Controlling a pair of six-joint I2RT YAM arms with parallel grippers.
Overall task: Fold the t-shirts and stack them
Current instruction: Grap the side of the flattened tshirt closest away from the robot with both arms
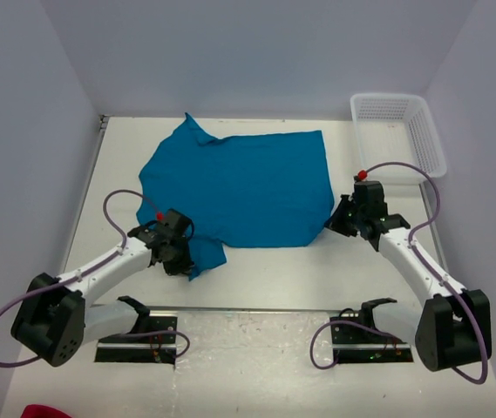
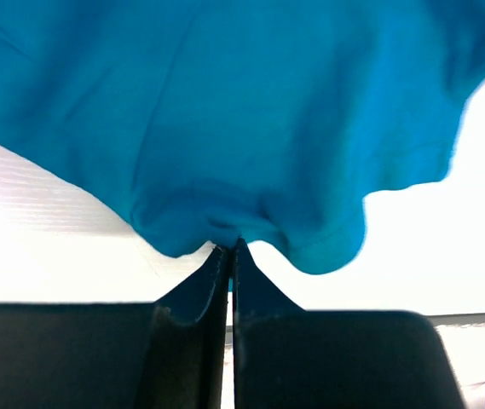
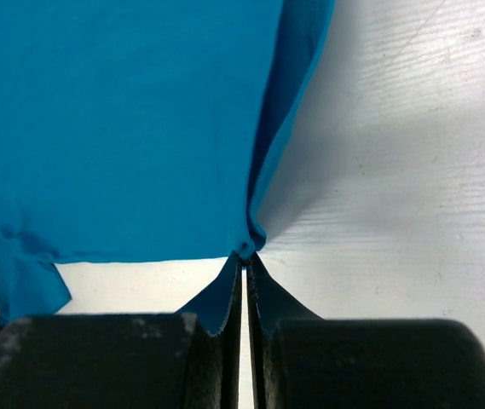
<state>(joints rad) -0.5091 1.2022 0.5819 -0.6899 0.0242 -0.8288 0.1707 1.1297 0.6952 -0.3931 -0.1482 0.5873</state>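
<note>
White tabletop (image 1: 256, 270): carries the t-shirt and the basket.
Plain teal-blue short-sleeved cloth t-shirt (image 1: 248, 187): spread mostly flat across the middle of the tabletop, wrinkled. One point of cloth sticks out at the far left, and the near-left corner is bunched and folded over.
White perforated plastic basket (image 1: 397, 131): parked at the far right corner, apart from the t-shirt.
Left end effector (image 1: 178, 257): clamped on the bunched near-left edge of the t-shirt. In the left wrist view the fingers are seen pressed together, with cloth gathered at the tips.
Right end effector (image 1: 339, 222): clamped on the near-right corner of the t-shirt. In the right wrist view the fingers are seen closed and the edge is lifted slightly off the tabletop there.
</note>
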